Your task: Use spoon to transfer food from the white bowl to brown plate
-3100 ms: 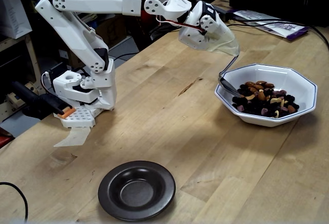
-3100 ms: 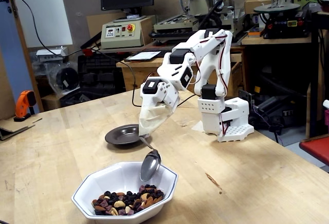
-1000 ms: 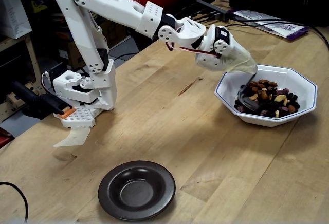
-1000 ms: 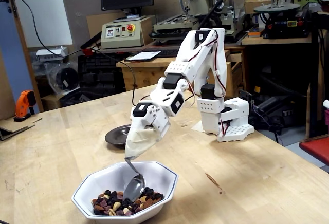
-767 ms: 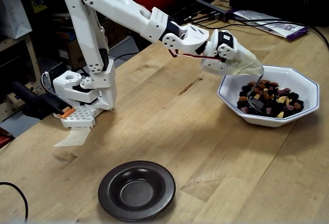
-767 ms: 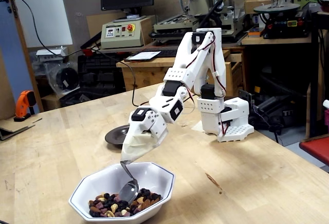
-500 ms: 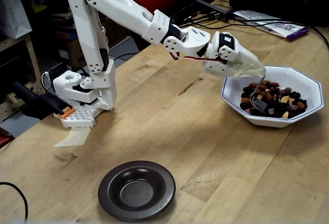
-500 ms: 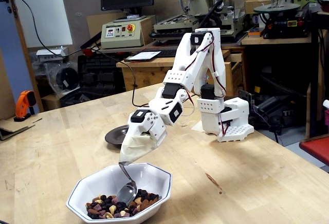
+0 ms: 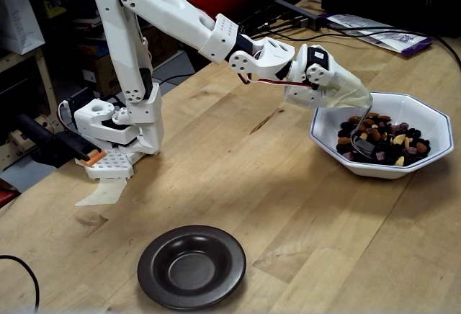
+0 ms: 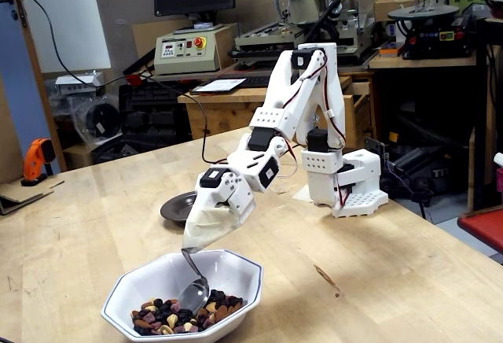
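Observation:
My gripper [image 9: 354,98] is wrapped in whitish tape and shut on the spoon [image 9: 367,141], reaching over the far-left rim of the white bowl [image 9: 432,112] at the table's right. The spoon's thin handle drops from the wrap, and its oval end is dug into the food [image 9: 389,141], a dark mix of raisins and nuts. In the other fixed view the gripper [image 10: 196,241] hangs over the white bowl [image 10: 240,264], with the spoon [image 10: 194,292] tilted down into the food [image 10: 177,317]. The brown plate [image 9: 191,266] sits empty near the front edge. Here the brown plate [image 10: 174,204] is partly hidden behind the gripper.
The arm's white base [image 9: 115,134] stands at the table's left edge. Papers [image 9: 389,38] lie at the back right and a black cable [image 9: 21,271] curls at the front left. Bare wood lies between bowl and plate. Workshop machines stand behind the table [image 10: 393,280].
Over three seconds the arm stretched out and lowered the spoon into the food, and the bowl slid a little away from the arm. Nothing has moved in the last half second.

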Available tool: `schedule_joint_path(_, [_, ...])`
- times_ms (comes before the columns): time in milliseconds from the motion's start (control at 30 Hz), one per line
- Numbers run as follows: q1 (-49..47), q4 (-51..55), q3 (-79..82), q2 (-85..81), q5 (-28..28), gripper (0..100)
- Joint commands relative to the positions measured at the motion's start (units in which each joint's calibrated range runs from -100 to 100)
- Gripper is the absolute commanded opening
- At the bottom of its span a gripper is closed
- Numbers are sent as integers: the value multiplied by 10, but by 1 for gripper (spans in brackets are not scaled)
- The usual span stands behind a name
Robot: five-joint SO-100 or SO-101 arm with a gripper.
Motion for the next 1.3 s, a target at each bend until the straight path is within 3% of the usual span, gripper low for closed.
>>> schedule_joint_path(0, [1,-43,-5,-1,-1,5])
schedule_joint_path(400, [2,-128,-1,-1,-3,5])
schedule_joint_path(1267, [6,-134,-1,-8,-5,5])
